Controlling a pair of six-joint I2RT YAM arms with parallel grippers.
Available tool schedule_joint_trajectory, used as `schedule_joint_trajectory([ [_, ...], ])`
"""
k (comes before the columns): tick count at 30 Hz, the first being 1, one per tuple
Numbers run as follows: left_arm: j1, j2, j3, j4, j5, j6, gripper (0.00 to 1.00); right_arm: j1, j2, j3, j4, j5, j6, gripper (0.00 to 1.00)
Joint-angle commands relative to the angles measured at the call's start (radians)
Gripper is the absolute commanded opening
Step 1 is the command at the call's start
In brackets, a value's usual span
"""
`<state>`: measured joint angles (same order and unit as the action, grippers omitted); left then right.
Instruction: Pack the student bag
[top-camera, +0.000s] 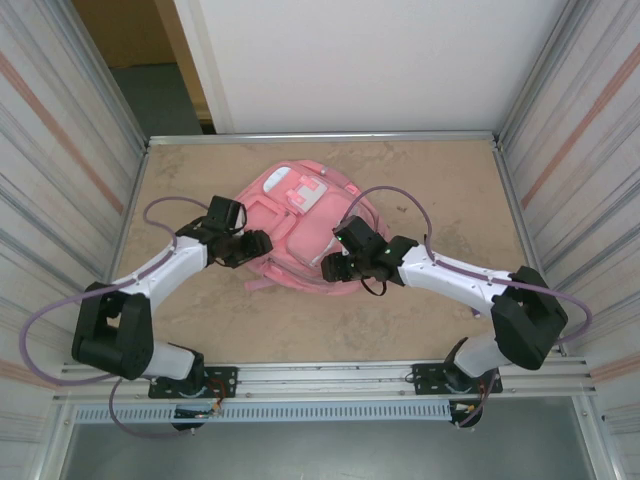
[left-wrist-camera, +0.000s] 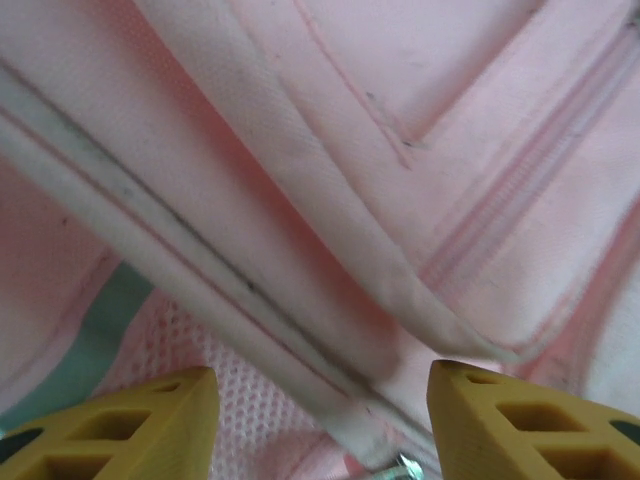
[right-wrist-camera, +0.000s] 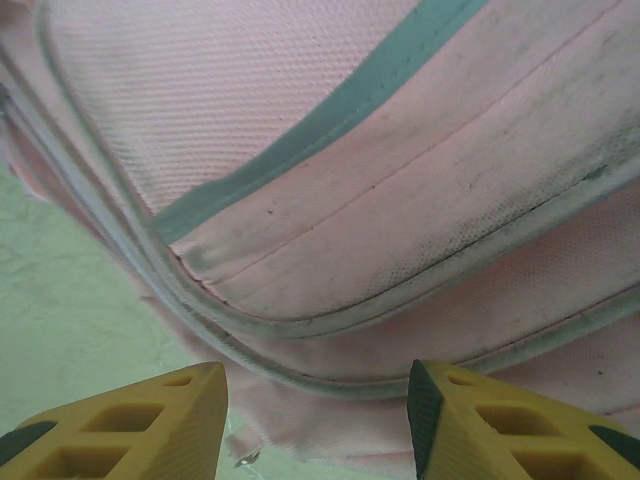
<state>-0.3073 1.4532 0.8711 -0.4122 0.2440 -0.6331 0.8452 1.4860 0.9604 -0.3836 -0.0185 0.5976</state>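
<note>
- The student bag (top-camera: 300, 235) lies mid-counter (top-camera: 430, 190), front pockets facing up (its white patch (top-camera: 305, 192) toward the far edge).
- The left claw (top-camera: 258, 245) is at the bag's left side, its yellow fingers (left-wrist-camera: 130, 420) parted over a white-trimmed seam and clamping nothing.
- The right claw (top-camera: 330, 266) is at the bag's near right edge, also open, close above grey piping and a teal stripe (right-wrist-camera: 330, 120).
- The counter is mottled tan, with ribbed metal walls (top-camera: 60, 130) on either side and a white panel (top-camera: 380, 60) behind.

Soft even light comes from above, shadows on the table (top-camera: 300, 320) are faint, and the student bag (left-wrist-camera: 330, 200) looks slightly blurred in wrist views.
</note>
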Motion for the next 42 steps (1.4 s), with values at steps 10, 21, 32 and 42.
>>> schedule_joint_trajectory([
  [10, 0.04, -0.057, -0.033, 0.058, 0.108, -0.053, 0.08, -0.052, 0.14, 0.072, 0.055, 0.025, -0.046, 0.42],
  [21, 0.039, -0.205, -0.191, 0.176, 0.225, -0.337, 0.0, -0.229, 0.371, 0.294, 0.223, -0.132, -0.195, 0.39],
  [32, 0.039, -0.307, -0.252, 0.185, 0.181, -0.514, 0.0, 0.024, -0.003, -0.073, 0.497, 0.012, -0.801, 0.54],
  [42, 0.039, -0.306, -0.279, 0.215, 0.233, -0.588, 0.0, 0.244, 0.115, -0.099, 0.729, 0.058, -1.208, 0.58],
])
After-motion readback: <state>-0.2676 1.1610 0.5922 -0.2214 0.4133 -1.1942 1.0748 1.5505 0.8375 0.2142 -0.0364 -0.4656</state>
